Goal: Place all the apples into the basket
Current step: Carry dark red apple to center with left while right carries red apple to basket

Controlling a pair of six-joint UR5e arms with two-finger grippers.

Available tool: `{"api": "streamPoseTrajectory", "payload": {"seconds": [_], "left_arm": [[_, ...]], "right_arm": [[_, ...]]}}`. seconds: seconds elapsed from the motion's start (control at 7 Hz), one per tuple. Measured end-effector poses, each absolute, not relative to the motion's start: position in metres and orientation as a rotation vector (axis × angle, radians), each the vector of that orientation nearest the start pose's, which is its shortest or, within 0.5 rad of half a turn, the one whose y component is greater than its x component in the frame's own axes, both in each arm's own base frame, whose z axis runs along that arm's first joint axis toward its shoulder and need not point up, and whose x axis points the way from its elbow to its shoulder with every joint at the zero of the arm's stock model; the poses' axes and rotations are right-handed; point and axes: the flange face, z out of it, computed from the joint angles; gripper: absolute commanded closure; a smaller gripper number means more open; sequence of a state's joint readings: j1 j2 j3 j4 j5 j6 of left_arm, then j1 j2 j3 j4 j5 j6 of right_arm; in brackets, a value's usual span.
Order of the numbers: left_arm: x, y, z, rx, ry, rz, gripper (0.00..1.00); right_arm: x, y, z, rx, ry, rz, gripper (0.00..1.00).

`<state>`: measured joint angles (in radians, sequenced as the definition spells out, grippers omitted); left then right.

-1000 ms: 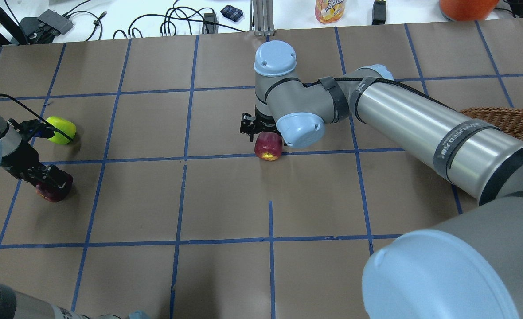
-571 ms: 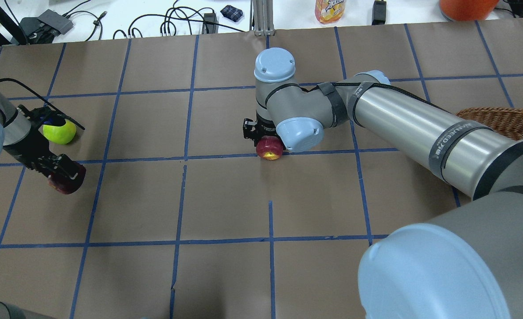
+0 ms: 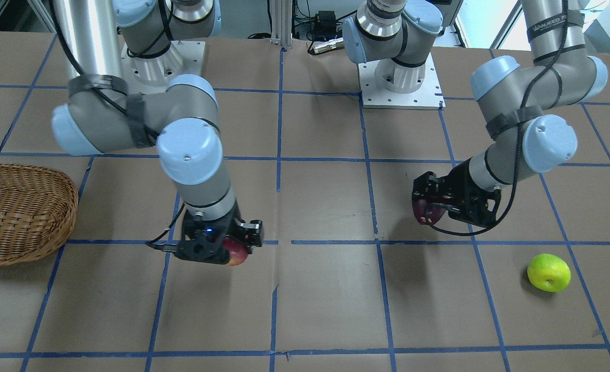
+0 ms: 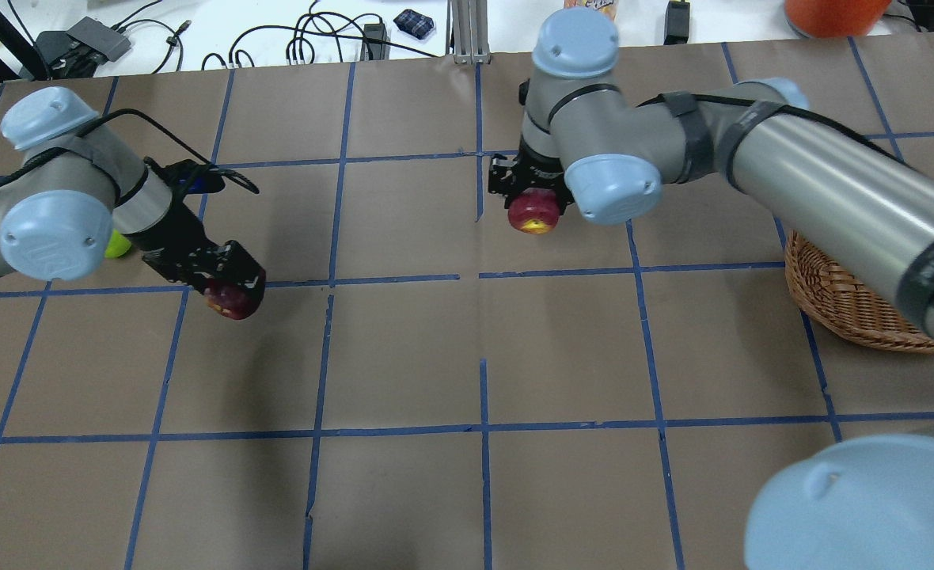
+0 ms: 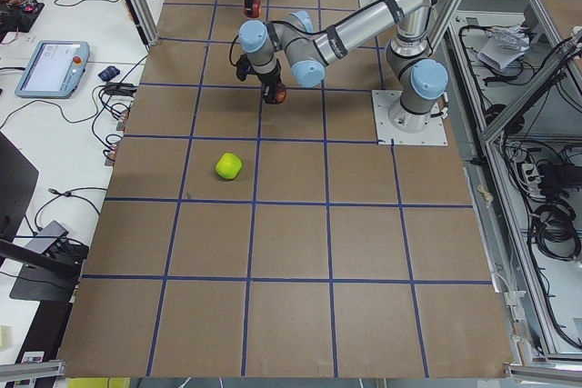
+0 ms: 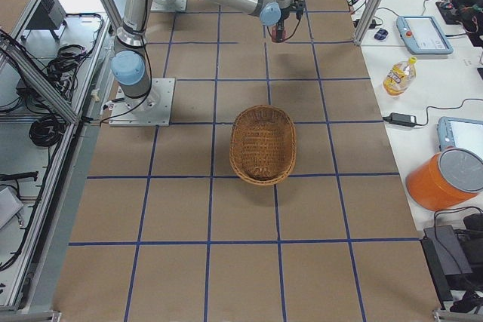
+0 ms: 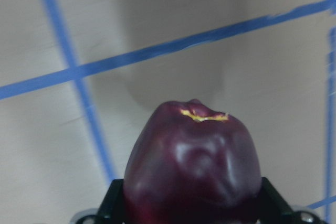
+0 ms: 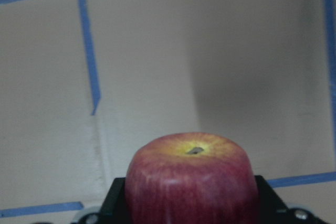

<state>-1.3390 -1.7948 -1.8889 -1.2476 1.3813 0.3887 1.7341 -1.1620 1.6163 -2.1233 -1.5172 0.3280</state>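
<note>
Apples stand three ways: the red apple point(image 4: 533, 212) is pinched in the right end effector point(image 3: 231, 247), held off the counter point(image 4: 404, 356); the maroon apple point(image 4: 230, 301) is clamped in the left end effector point(image 3: 431, 206), also lifted; the yellow-green apple point(image 3: 548, 272) lies on the counter near the left arm. The basket point(image 3: 5, 248) sits well apart, on the robot's right.

Two arms: shiny silver alu tubes point(image 3: 85, 36), grey joints w/ pale-blue round caps point(image 3: 188, 150), small screws. Black straps point(image 3: 134, 121) + black cable point(image 3: 515, 155). Black band w/ white lettering point(image 3: 549, 25). White bolted base plates point(image 3: 424, 95). Black left gripper point(image 3: 431, 206), right gripper point(image 3: 232, 250).
</note>
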Motion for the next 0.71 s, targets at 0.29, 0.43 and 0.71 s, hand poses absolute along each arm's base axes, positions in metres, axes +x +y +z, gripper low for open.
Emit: {"api": "streamPoseTrajectory", "payload": {"seconds": [0.29,0.43,0.71], "left_arm": [[-0.157,-0.536,0.259,0.010,3.407,0.107,0.88],[-0.218,-0.531,0.250,-0.047,3.415,0.039,0.87],[-0.291,-0.521,0.225,-0.124,3.431,-0.027,0.81]], "right_arm": [[0.111,-0.596,0.322,0.279,3.129,-0.118,0.79],[0.046,-0.586,0.330,0.246,3.161,-0.106,0.80],[-0.071,-0.561,0.323,0.137,3.170,-0.056,0.90]]}}
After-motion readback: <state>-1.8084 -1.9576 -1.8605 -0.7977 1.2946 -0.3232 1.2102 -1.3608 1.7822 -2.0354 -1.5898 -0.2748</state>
